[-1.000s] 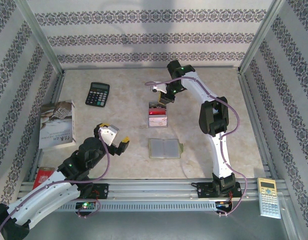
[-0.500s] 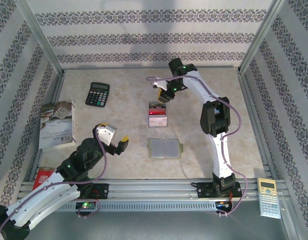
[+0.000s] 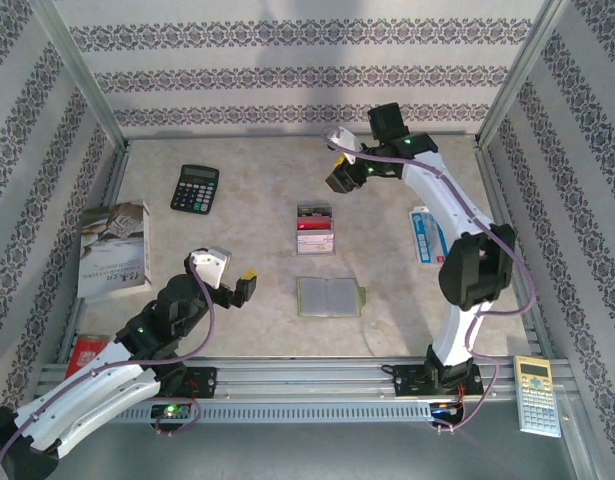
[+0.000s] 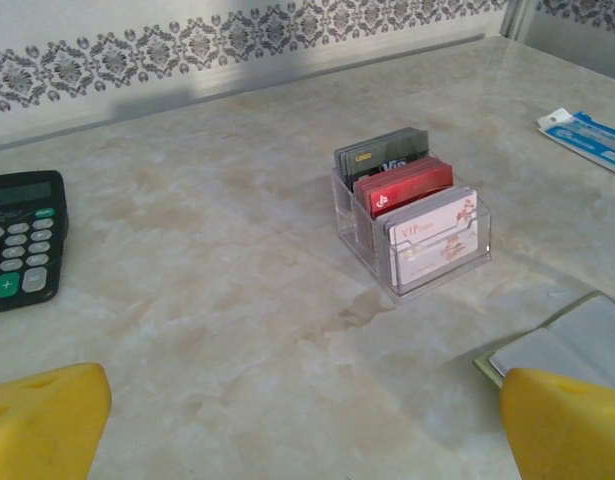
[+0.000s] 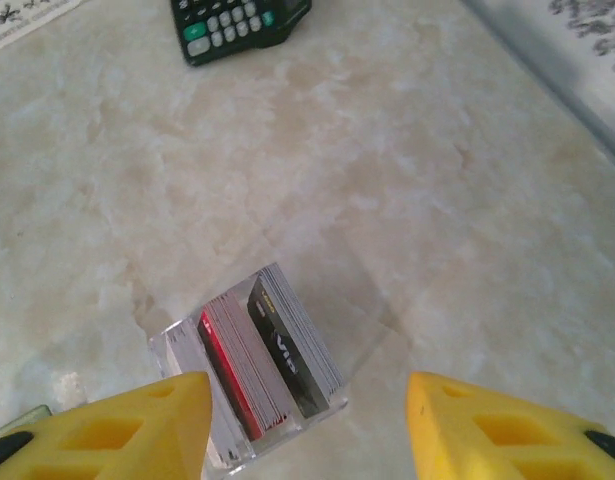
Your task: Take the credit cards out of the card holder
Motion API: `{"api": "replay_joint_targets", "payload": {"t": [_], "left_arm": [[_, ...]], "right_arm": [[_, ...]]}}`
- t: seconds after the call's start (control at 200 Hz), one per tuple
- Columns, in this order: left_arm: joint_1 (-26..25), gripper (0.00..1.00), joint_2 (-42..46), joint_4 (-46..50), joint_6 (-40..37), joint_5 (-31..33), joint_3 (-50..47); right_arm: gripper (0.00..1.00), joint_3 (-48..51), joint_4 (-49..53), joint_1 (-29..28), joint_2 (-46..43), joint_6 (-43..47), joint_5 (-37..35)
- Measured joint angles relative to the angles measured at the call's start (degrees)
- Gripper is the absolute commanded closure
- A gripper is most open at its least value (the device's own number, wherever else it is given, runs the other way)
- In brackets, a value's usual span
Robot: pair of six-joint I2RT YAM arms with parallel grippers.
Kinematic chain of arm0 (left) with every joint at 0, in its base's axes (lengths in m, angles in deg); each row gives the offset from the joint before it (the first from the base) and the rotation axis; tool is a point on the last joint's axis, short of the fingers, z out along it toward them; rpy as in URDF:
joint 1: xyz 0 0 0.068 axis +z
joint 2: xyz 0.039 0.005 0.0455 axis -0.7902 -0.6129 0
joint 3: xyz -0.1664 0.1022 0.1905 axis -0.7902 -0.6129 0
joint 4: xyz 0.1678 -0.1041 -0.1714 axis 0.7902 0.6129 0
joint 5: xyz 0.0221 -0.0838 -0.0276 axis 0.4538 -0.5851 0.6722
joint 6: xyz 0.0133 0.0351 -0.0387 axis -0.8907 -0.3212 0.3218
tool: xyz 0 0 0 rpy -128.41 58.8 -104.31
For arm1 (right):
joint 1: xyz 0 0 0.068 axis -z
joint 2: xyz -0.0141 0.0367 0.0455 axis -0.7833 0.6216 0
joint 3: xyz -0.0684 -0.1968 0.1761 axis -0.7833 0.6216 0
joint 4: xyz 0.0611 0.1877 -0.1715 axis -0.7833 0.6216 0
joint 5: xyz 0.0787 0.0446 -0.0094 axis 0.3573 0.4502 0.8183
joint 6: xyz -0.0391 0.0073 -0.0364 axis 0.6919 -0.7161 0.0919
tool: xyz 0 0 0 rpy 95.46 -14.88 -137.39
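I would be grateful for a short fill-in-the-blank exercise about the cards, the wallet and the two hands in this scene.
1. Of the credit cards standing in the clear stand, the middle one is ____.
2. The olive-green wallet lies flat and ____.
3. The black calculator sits on the robot's ____ side of the stand.
4. The left hand and the right hand are both ____.
Missing words: red; open; left; open.
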Motion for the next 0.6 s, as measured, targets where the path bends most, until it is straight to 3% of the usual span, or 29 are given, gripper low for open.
{"api": "replay_joint_targets", "payload": {"t": [0.315,0.48,0.605], "left_arm": [[0.5,0.00,-1.0,0.0,3.8,6.3,1.0],[3.1,0.00,-3.2,0.0,4.1,7.6,2.5],[7.1,0.00,-4.9,0.0,4.0,7.4,3.5]], "right_arm": [[0.18,21.9,-10.0,0.8,-22.7,-16.0,-7.9],[0.02,31.7,-12.5,3.5,-34.7,-22.1,-10.8],[0.02,39.8,-13.8,6.6,-43.6,-25.4,-14.5]]}}
